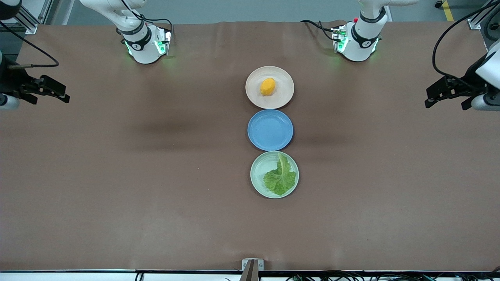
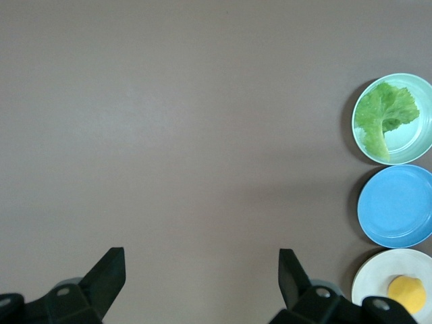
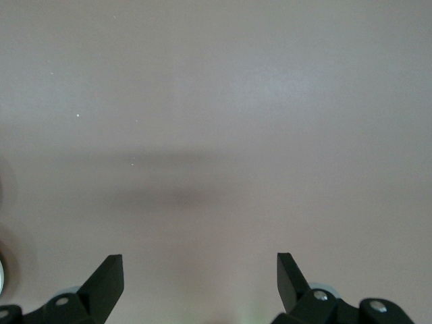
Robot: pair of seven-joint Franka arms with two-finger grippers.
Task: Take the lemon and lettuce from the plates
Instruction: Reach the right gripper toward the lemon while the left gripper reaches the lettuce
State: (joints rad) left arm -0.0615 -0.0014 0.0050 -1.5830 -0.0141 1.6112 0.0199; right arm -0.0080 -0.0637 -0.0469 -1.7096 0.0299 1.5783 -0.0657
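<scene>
The lemon (image 1: 268, 86) lies on the beige-pink plate (image 1: 285, 97), the plate nearest the robots' bases. The lettuce (image 1: 280, 177) lies on the mint green plate (image 1: 256, 171), nearest the front camera. The left wrist view also shows the lettuce (image 2: 386, 111), the green plate (image 2: 418, 145), the lemon (image 2: 407, 293) and the beige plate (image 2: 371, 280). My left gripper (image 1: 439, 95) is open and empty, up over the table's left-arm end; it also shows in the left wrist view (image 2: 201, 273). My right gripper (image 1: 52, 90) is open and empty over the right-arm end; it also shows in the right wrist view (image 3: 200, 277).
An empty blue plate (image 1: 270, 130) sits between the two task plates, touching both. It also shows in the left wrist view (image 2: 397, 206). The three plates form a line across the middle of the brown table (image 1: 136, 175).
</scene>
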